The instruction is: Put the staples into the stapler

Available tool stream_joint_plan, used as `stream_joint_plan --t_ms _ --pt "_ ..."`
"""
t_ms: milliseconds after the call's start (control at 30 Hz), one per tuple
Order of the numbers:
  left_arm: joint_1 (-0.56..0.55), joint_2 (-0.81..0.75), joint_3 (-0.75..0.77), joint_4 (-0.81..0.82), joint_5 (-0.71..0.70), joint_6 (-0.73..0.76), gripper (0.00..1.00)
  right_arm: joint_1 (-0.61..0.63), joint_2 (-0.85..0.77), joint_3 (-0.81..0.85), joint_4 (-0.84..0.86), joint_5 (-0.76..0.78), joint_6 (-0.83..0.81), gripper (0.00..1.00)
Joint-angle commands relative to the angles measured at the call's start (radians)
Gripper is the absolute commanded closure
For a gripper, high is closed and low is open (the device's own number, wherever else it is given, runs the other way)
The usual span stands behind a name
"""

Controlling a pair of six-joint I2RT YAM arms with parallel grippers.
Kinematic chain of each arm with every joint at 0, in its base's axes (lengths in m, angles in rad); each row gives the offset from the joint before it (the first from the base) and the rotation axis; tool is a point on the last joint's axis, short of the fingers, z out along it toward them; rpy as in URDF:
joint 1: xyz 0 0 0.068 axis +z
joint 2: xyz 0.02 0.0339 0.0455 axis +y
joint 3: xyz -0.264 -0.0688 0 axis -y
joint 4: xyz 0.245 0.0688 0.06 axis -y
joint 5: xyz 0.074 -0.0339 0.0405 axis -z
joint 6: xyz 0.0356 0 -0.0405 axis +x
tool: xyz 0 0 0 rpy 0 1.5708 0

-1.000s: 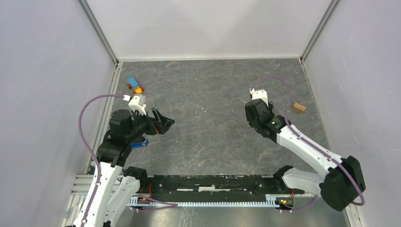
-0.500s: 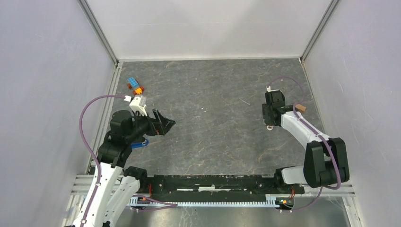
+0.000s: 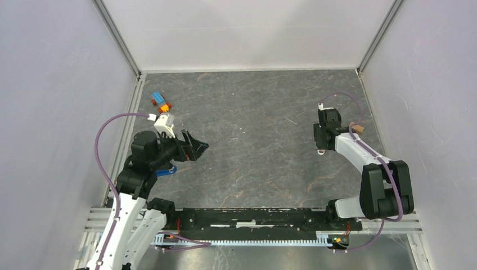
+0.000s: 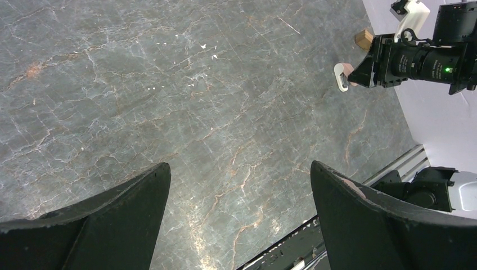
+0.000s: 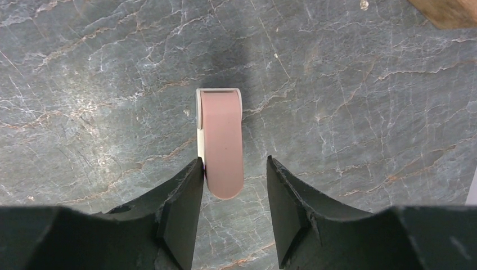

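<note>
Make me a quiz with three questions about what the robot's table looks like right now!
1. The left pincer is:
A. wide open and empty
B. shut tight
C. gripping a pencil

2. The body of the small slim desk stapler is:
A. red
B. yellow
C. pink and white

3. The stapler lies:
A. inside the left pincer
B. on the table, between the fingers of the right pincer
C. on top of the wooden block

Answers:
1 A, because the left wrist view shows its two black fingers far apart with only bare table between them.
2 C, because the right wrist view shows a pink-and-white body between the black fingers.
3 B, because the right wrist view shows the stapler with one black finger on each side.
</note>
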Motion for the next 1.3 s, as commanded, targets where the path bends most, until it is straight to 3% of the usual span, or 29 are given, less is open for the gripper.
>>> stream_joint_plan --t_ms 0,200,333,467,600,767,933,1033,1100,1267 --pt "-0.004 0.002 0.001 0.037 -0.001 0.028 0.01 -0.006 0.005 -0.016 0.039 -0.031 -0.010 0.50" --pt "-0.004 -0.008 -0.002 0.036 -0.013 0.026 0.03 -0.004 -0.016 -0.042 0.040 -0.052 -0.004 0.59" --pt "-0.004 -0.016 -0.004 0.036 -0.013 0.023 0.06 -0.005 -0.030 -0.050 0.037 -0.089 0.004 0.77" --pt "-0.004 -0.015 -0.005 0.036 -0.022 0.012 0.14 -0.001 -0.101 -0.069 0.051 -0.210 0.048 0.88" --pt "-0.004 0.012 0.003 0.037 -0.015 -0.023 0.20 0.022 -0.198 -0.090 0.075 -0.340 0.106 0.91" --pt "-0.004 0.052 0.002 0.145 0.125 -0.187 0.24 0.072 -0.347 -0.146 0.175 -0.569 0.261 0.92" --pt "-0.007 0.076 -0.017 0.244 0.164 -0.253 0.25 0.215 -0.432 -0.172 0.299 -0.615 0.431 0.92" --pt "-0.022 0.083 -0.079 0.430 0.229 -0.350 0.27 0.303 -0.433 -0.184 0.379 -0.639 0.517 0.92" --pt "-0.062 0.092 -0.116 0.516 0.200 -0.388 0.28 0.359 -0.434 -0.202 0.459 -0.653 0.580 0.92" --pt "-0.217 0.164 -0.124 0.530 0.097 -0.314 0.32 0.497 -0.408 -0.205 0.545 -0.622 0.664 0.94"
